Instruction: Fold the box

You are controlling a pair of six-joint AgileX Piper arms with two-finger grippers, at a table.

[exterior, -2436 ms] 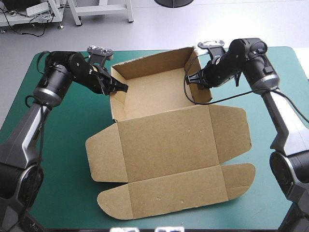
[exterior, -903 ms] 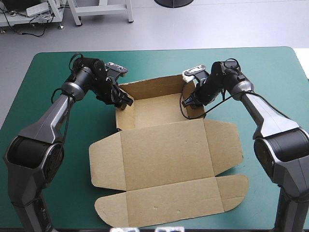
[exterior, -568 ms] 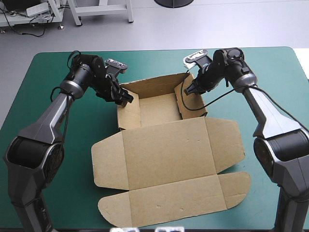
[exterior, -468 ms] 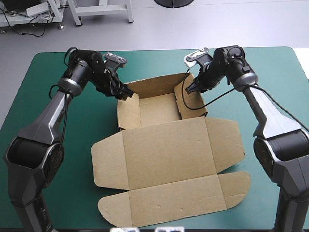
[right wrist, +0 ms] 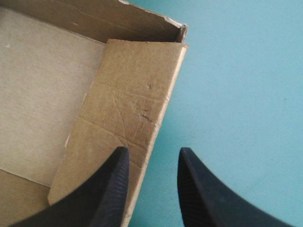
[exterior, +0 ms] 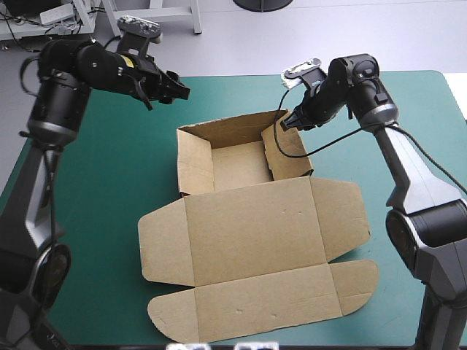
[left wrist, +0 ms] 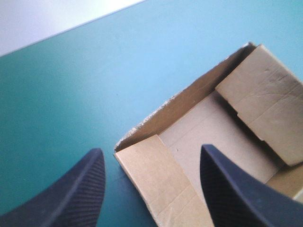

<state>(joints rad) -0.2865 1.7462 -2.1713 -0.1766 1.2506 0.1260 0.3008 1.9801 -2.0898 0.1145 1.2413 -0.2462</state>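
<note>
Two idle tools: black-finned left gripper (exterior: 181,91) and right gripper (exterior: 286,124), fingers apart, holding nothing. Brown cardboard box (exterior: 248,226) sits mid-table, walls up, lid flat. Right side wall (exterior: 290,154) looks untucked, I think. Unheld, it could spring out.

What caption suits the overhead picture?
Left gripper and right gripper, both open, over the far corners of a brown box, lid flat on the table.
</note>
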